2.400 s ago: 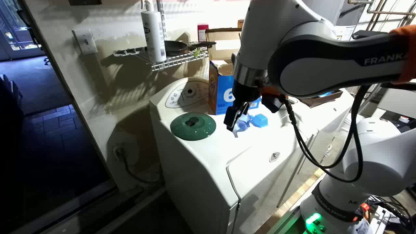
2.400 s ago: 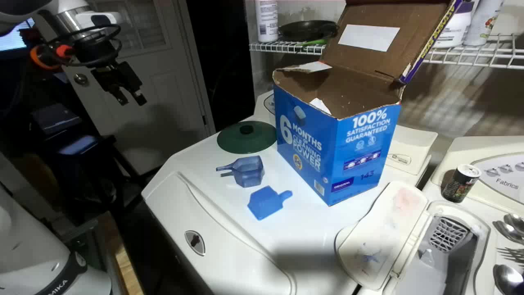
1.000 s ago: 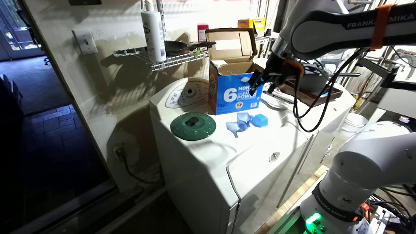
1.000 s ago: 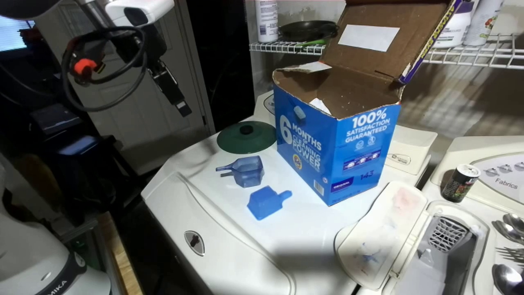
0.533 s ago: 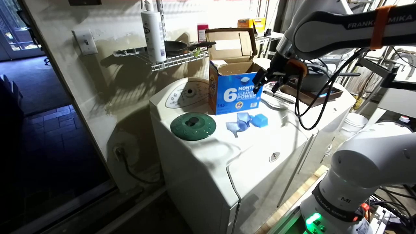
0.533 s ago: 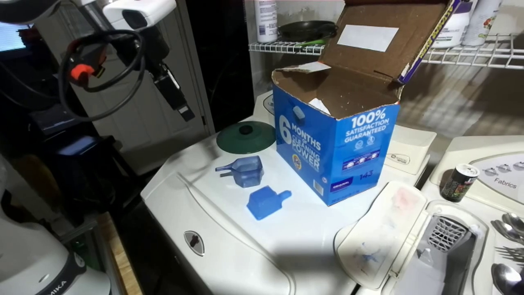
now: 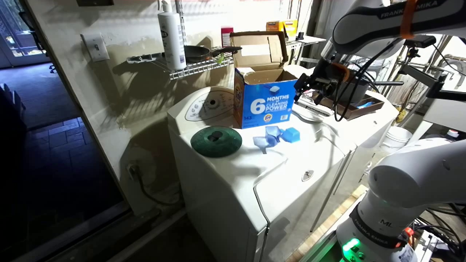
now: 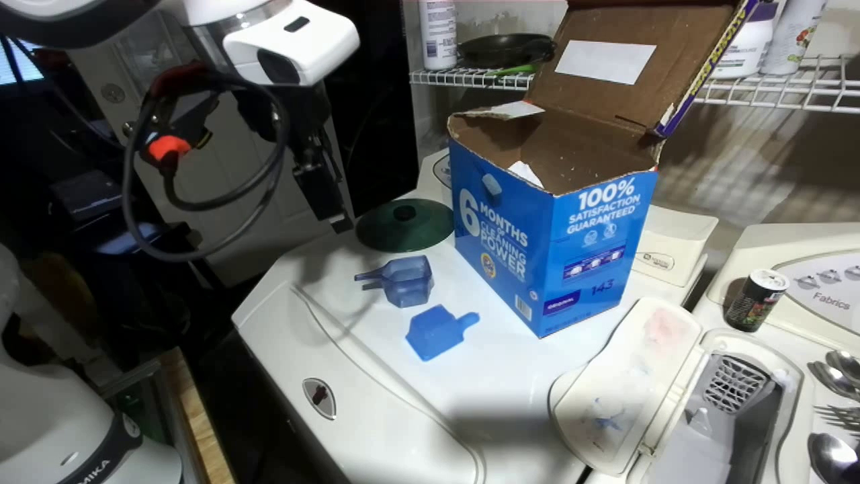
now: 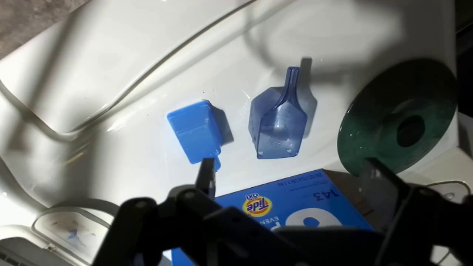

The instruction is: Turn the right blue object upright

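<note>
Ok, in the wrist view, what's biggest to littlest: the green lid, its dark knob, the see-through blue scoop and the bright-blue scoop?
Largest to smallest:
1. Dark-green lid
2. See-through blue scoop and bright-blue scoop: fairly close, turned differently, so not surely ranked
3. Dark knob

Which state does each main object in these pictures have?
Black two-fingered claw: open, empty.
Bright-blue plastic scoop: looks upside down, unheld.
Translucent blue plastic scoop: unheld; tilt unclear.
Large blue cardboard box: upright, top open.
Dark-green round lid: lying knob up.
Black cylindrical can: upright.
White plastic pump bottle: upright.
</note>
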